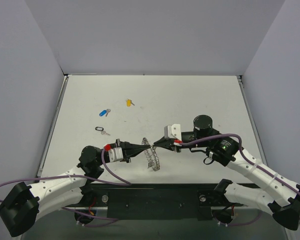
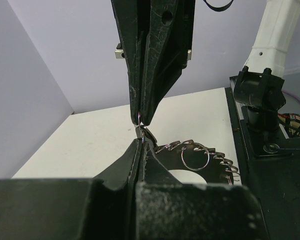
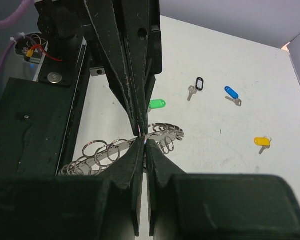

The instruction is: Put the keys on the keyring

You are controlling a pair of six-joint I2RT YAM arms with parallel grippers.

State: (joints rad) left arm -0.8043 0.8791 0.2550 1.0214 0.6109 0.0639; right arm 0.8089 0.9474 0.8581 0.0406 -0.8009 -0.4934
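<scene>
Item: keyring (image 1: pixel 151 155), a silvery chain of small wire loops, hanging in the air just ahead of the arm bases; it is held up by the meeting claws, clear of the table (image 1: pixel 200 95). Left gripper (image 1: pixel 146 145): jaws closed, tips nipping a loop at the ring's upper edge. Right gripper (image 1: pixel 156 144): jaws likewise closed, tip to tip against the left, seemingly pinching that loop or the one next to it. The wrist views show a small wire loop between the two sets of tips. Judged purpose of the double hold: one claw steadies the ring off the surface while the other works a coil apart, so that a key can be threaded on. No key is held or on the ring. Loose stock on the table: blue key (image 1: pixel 105 112) and yellow key (image 1: pixel 129 103) at far left, well apart from the ring; black key (image 1: pixel 101 129) nearer the left arm; green key (image 3: pixel 157 104) lying under the left arm, seen from the right wrist only. A second black key cannot be found. Judged stage: early, ring being readied and all threading yet to do
</scene>
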